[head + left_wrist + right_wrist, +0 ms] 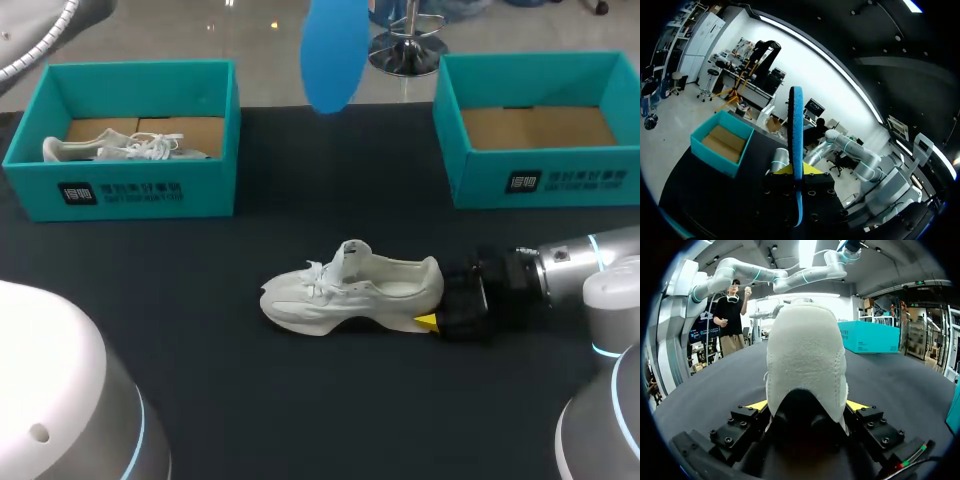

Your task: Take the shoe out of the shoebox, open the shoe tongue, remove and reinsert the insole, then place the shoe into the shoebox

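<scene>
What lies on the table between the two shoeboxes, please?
Head view: only bare black table between left shoebox and right shoebox; blue insole, held aloft, overlaps it.

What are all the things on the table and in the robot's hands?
shoeboxes: two, teal, at the far side of the table; the left shoebox holds a shoe, the right shoebox shows only its brown floor.
shoe on the table: one, white, in the middle, tongue up, heel in the right gripper.
shoe in the box: one, white, lying in the left shoebox.
insole: one, blue, held up in the air above the table.
table: one, black.
left gripper: one, black with yellow tips, shut on the insole.
right gripper: one, black with yellow tips, shut on the heel of the shoe on the table.
</scene>
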Available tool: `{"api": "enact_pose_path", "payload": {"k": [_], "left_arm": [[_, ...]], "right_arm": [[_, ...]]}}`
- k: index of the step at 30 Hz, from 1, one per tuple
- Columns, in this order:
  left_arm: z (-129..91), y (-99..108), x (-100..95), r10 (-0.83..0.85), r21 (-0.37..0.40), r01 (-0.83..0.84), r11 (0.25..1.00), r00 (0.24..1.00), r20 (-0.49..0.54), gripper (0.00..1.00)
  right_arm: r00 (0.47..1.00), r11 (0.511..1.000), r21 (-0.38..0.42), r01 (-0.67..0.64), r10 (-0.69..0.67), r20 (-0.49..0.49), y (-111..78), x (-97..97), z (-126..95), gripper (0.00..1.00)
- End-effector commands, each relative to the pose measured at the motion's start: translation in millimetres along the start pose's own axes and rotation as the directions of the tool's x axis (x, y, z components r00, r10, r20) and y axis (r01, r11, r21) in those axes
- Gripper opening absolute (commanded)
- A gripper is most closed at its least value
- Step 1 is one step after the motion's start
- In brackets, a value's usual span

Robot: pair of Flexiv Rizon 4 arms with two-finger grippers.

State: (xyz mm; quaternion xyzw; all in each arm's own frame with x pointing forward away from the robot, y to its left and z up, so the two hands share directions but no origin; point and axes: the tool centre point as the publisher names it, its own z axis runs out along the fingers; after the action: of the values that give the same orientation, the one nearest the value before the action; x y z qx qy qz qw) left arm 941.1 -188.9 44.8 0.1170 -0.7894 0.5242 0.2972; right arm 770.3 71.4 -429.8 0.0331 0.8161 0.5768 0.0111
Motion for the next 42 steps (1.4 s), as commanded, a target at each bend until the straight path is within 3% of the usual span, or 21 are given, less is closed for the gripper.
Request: {"api": "enact_pose_path", "payload": {"k": [1,26,27,28,29,42], "left_arm": [[-11.0,-3.5,-10.9,-0.013,-0.004,0.013,1.000,1.000,-0.028,0.00],[-25.2,0.1,-22.3,-0.096,0.058,0.097,0.994,0.995,-0.019,0.00],[-25.2,0.1,-22.3,-0.096,0.058,0.097,0.994,0.995,-0.019,0.00],[-25.2,0.1,-22.3,-0.096,0.058,0.097,0.994,0.995,-0.019,0.00],[-25.2,0.1,-22.3,-0.096,0.058,0.097,0.994,0.995,-0.019,0.00],[-25.2,0.1,-22.3,-0.096,0.058,0.097,0.994,0.995,-0.019,0.00]], "right_arm": [[1.000,1.000,0.004,-0.001,0.001,0.002,-2.5,-0.6,3.1,0.00],[1.000,1.000,0.004,-0.001,0.001,0.002,-2.5,-0.6,3.1,0.00],[1.000,1.000,0.004,-0.001,0.001,0.002,-2.5,-0.6,3.1,0.17],[1.000,1.000,0.004,-0.002,0.002,0.010,-2.4,-0.7,3.3,0.89],[1.000,1.000,-0.003,0.011,-0.011,0.006,-1.7,-0.8,3.3,1.00],[0.998,0.999,0.037,0.029,-0.031,0.062,11.6,0.7,-12.0,1.00]]}}
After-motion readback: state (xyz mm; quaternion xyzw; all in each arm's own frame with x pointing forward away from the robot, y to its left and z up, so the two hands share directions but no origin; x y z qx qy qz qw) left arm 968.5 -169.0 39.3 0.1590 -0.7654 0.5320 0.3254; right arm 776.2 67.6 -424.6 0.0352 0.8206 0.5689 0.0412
